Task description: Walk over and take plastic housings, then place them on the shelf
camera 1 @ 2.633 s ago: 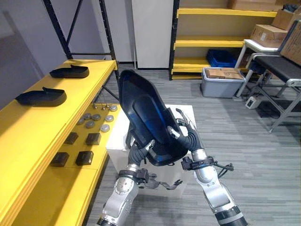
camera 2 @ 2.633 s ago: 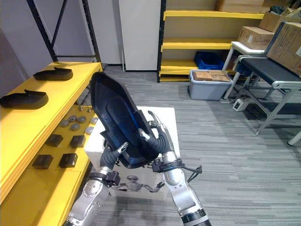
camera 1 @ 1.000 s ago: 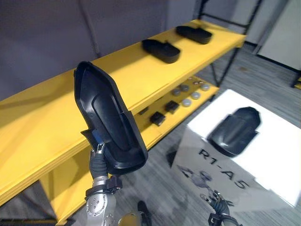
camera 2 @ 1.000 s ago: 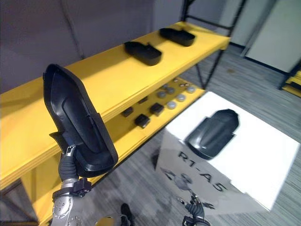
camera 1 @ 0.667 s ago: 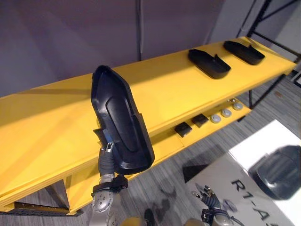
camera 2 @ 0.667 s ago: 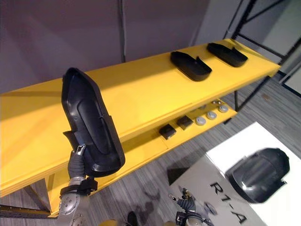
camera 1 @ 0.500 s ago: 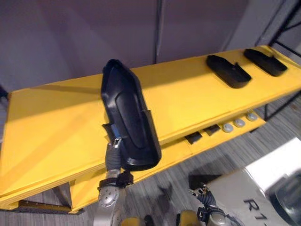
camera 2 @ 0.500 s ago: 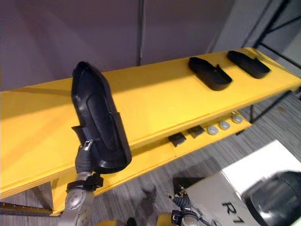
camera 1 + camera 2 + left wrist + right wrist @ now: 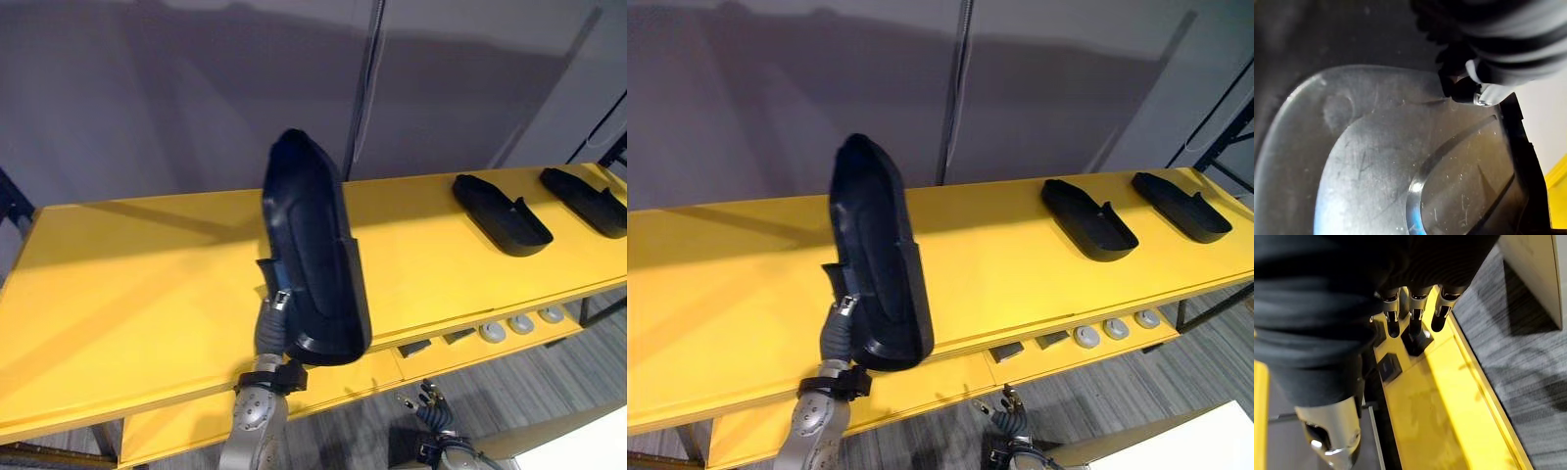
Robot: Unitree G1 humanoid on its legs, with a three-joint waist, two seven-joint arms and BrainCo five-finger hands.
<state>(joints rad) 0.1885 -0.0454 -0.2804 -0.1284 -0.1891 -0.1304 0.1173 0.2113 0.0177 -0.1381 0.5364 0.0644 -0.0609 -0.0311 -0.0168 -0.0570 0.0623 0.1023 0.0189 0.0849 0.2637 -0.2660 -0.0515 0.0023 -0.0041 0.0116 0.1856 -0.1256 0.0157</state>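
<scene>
Moved closer since the earlier frame, the plastic housing (image 9: 313,245) stands upright at the front edge of the yellow shelf (image 9: 127,284), its lower rim clamped in the left hand (image 9: 271,320); judged rigid, light, slick and top-heavy, it wants support higher up, while the right hand (image 9: 429,404) hangs low, fingers loose.

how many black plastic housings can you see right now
3. One housing is held upright in the left robot hand over the yellow shelf; a second housing and third housing lie at the shelf's right end. More may sit outside the views.
</scene>
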